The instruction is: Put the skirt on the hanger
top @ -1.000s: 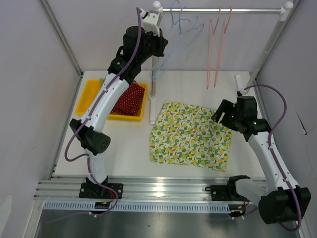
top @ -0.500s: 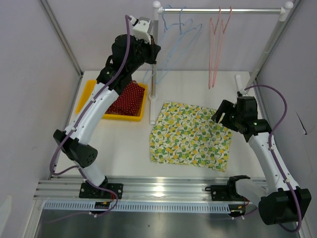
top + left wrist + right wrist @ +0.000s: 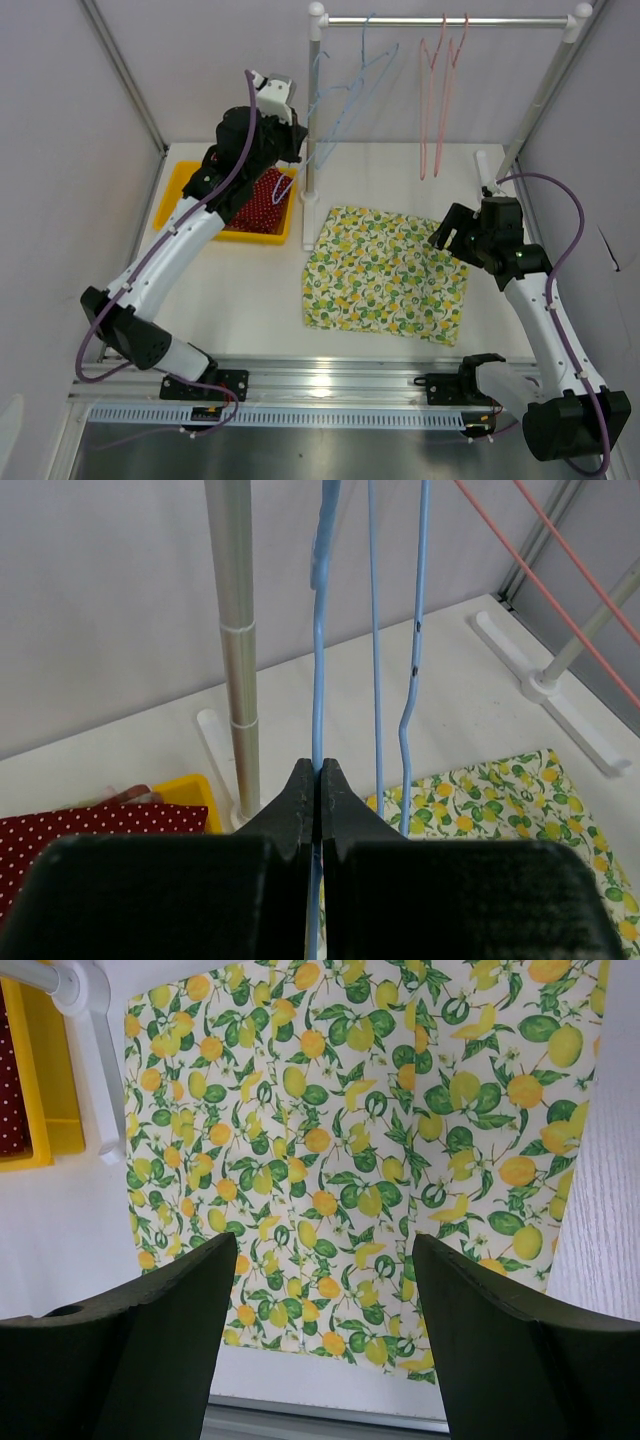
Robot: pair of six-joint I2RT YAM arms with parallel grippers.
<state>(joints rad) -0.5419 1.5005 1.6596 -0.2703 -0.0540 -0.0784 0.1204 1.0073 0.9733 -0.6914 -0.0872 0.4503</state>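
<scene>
The skirt (image 3: 385,275) is a white cloth with a lemon print, lying flat on the table at centre right; it also shows in the right wrist view (image 3: 330,1130) and the left wrist view (image 3: 500,800). A blue wire hanger (image 3: 345,100) is held tilted, off the rail. My left gripper (image 3: 297,148) is shut on the hanger's wire (image 3: 320,660) beside the rack's left pole, fingertips pinched together (image 3: 318,768). My right gripper (image 3: 447,233) is open and empty, hovering over the skirt's right edge (image 3: 325,1245).
A clothes rack has a top rail (image 3: 480,20), a left pole (image 3: 312,120) and a right pole (image 3: 540,100). Two pink hangers (image 3: 440,90) hang on the rail. A yellow tray (image 3: 178,190) with red dotted cloth (image 3: 262,200) sits at the left.
My left arm has drawn down and to the left, pulling the blue hanger with it toward the left pole. The right arm and the skirt have not moved.
</scene>
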